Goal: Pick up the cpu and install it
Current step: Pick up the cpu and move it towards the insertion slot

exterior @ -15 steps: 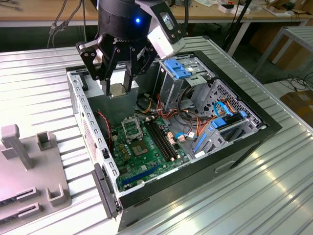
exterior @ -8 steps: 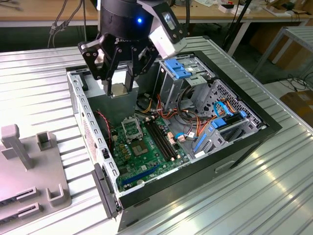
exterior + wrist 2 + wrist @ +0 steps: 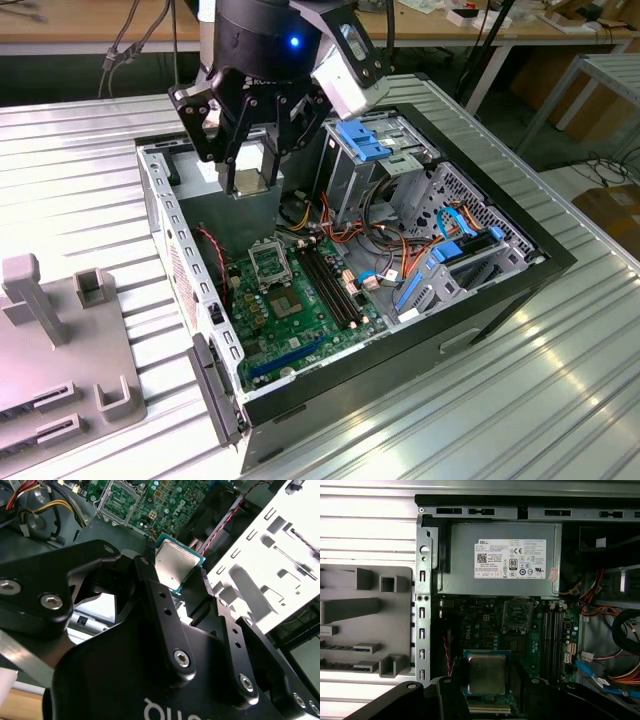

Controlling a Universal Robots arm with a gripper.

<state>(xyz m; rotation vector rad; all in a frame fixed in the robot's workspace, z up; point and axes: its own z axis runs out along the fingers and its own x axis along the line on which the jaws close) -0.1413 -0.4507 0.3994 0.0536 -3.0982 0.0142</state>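
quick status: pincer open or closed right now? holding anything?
Pincer: closed, holding the cpu by its edges.

There is one cpu (image 3: pixel 486 670), one gripper (image 3: pixel 487 681) with two black fingers (image 3: pixel 161 602), and one open computer case (image 3: pixel 560 262). Inside the case sit one green motherboard (image 3: pixel 300 320), one silver square socket frame (image 3: pixel 270 265), one grey power-supply box (image 3: pixel 460 560) bearing one large white label (image 3: pixel 510 559), and four long black memory slots (image 3: pixel 325 285). Beside the case lies one grey fixture tray (image 3: pixel 60 350), on which three upright blocks (image 3: pixel 30 295) show in the exterior view.
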